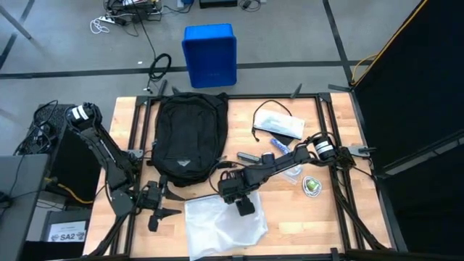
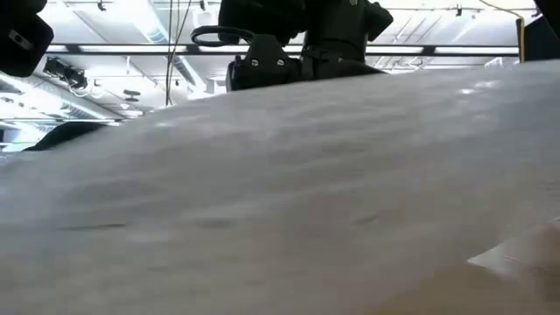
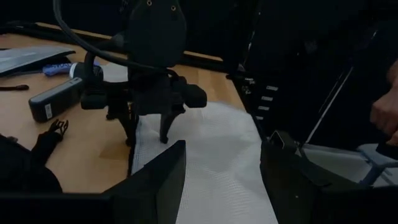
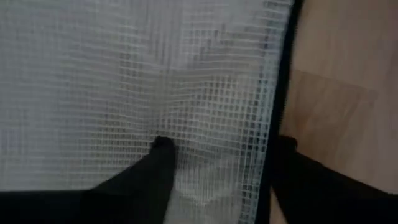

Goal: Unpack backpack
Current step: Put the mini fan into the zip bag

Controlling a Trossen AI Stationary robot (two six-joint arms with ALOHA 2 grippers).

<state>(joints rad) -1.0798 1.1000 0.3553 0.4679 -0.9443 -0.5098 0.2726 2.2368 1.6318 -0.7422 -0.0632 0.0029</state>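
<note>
The black backpack (image 1: 188, 138) lies flat on the table's far-left part, zip pulls toward the near side. A white mesh pouch (image 1: 225, 225) with a black zip border lies flat near the table's near edge; it fills the low view (image 2: 280, 192). My right gripper (image 1: 244, 205) is open and points down at the pouch's far edge (image 4: 273, 124). One finger (image 4: 163, 146) is over the mesh, the other (image 4: 287, 144) past the border over wood. My left gripper (image 1: 156, 212) is open and waits left of the pouch, near the backpack's near end. My right gripper comes from above, fingers pointing down, one on each side of the pouch's black-bordered edge (image 3: 132, 155). The tips (image 3: 165, 137) reach down to the pouch lying flat on the table. Whether they touch it, I cannot tell.
Unpacked items lie right of the backpack: a clear bag with a cable (image 1: 279, 123), a blue tube (image 1: 279, 143), a dark bar-shaped device (image 1: 250, 156), a small clear box (image 1: 293, 172), a round green-white item (image 1: 312, 185). A blue bin (image 1: 210, 54) stands on the floor beyond. A person's hand (image 3: 385, 112) shows off-table.
</note>
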